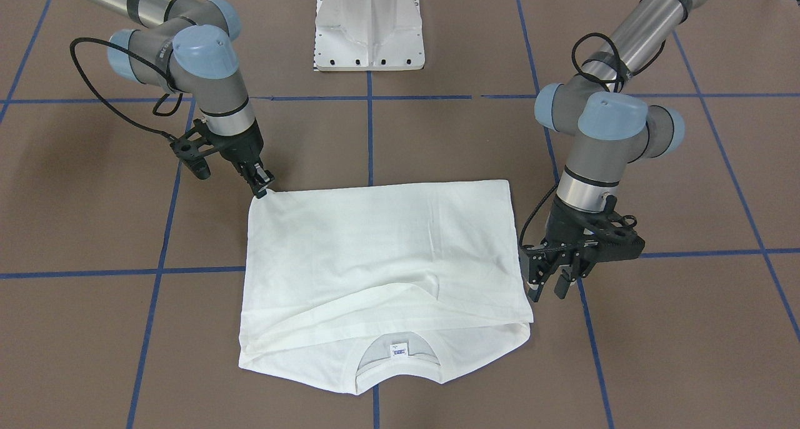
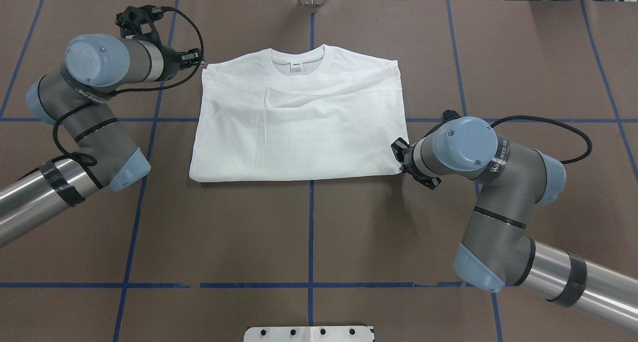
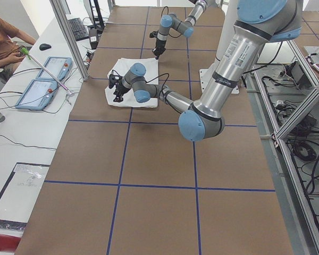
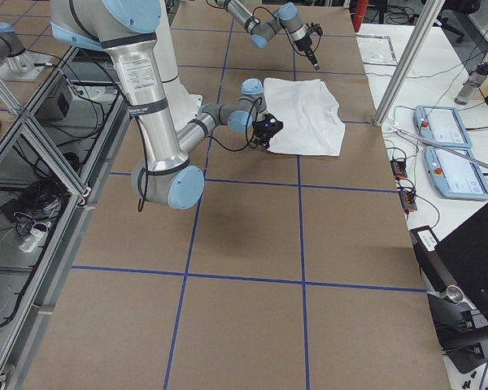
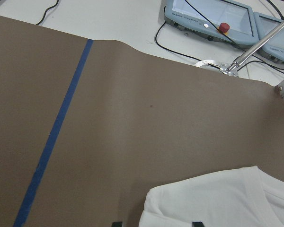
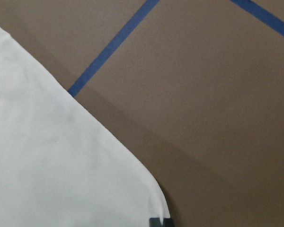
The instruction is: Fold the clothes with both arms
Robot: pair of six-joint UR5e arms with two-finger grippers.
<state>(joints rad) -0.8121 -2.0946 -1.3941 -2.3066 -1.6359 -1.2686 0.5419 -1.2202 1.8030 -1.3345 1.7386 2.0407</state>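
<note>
The white cotton T-shirt [image 1: 375, 247] lay flat mid-frame on the brown tabletop [image 1: 94, 197]. Upper left, the right black pincer [image 1: 261, 188] was clamped on its hem corner. At right, the left pincer [image 1: 547, 291] hung spread over a shoulder corner, apparently readying the next fold.

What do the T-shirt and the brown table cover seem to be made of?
The T-shirt looks like soft white knit fabric, probably cotton, with a matte finish; it drapes in shallow creases and folds limply. The table cover looks like brown paper or a thin sheet, matte, with a wavy far edge in the left wrist view; I cannot tell which.
</note>
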